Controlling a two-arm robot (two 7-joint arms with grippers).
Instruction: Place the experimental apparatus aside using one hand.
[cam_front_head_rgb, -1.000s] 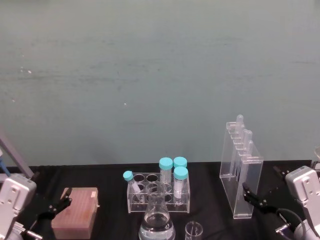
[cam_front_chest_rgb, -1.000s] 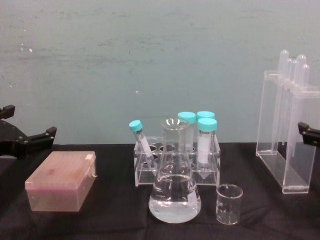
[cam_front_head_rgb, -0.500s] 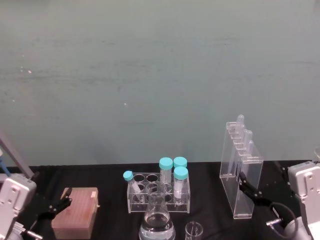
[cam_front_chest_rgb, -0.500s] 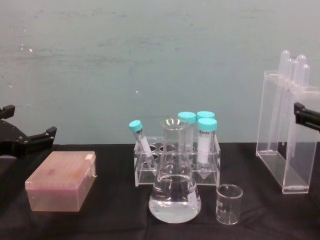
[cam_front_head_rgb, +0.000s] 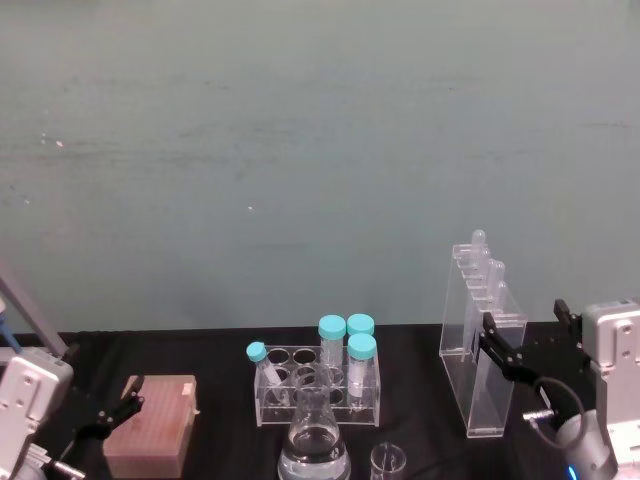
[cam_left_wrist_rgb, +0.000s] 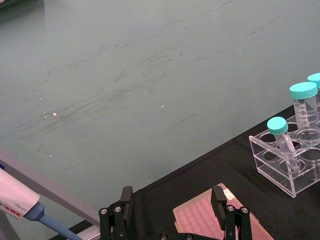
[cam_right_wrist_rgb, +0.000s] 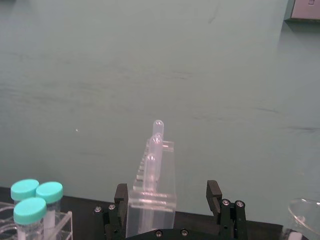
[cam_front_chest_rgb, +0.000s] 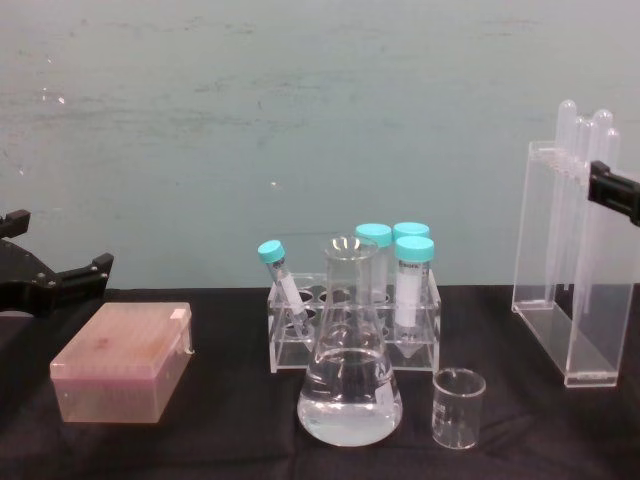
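The tall clear stand (cam_front_head_rgb: 465, 345) with long tubes is at the table's right, also in the chest view (cam_front_chest_rgb: 560, 290). My right gripper (cam_front_head_rgb: 530, 332) is open at the height of the stand's upper part. In the right wrist view, the gripper (cam_right_wrist_rgb: 166, 196) has a finger on each side of the stand's top (cam_right_wrist_rgb: 152, 187), with gaps left between. One right fingertip (cam_front_chest_rgb: 606, 186) shows at the chest view's edge. The conical flask (cam_front_chest_rgb: 350, 390) with clear liquid and the small beaker (cam_front_chest_rgb: 459, 405) stand front centre. My left gripper (cam_left_wrist_rgb: 171, 200) is parked open at the left.
A clear rack (cam_front_chest_rgb: 290, 340) of teal-capped tubes stands behind the flask. A pink tip box (cam_front_chest_rgb: 120, 365) lies at the left, under the left gripper. A pipette (cam_left_wrist_rgb: 15, 200) leans at the far left. A glass rim (cam_right_wrist_rgb: 305, 210) sits right of the stand.
My right gripper has risen from beside the stand's lower half to its upper part. The stand, flask, beaker and left arm have stayed put.
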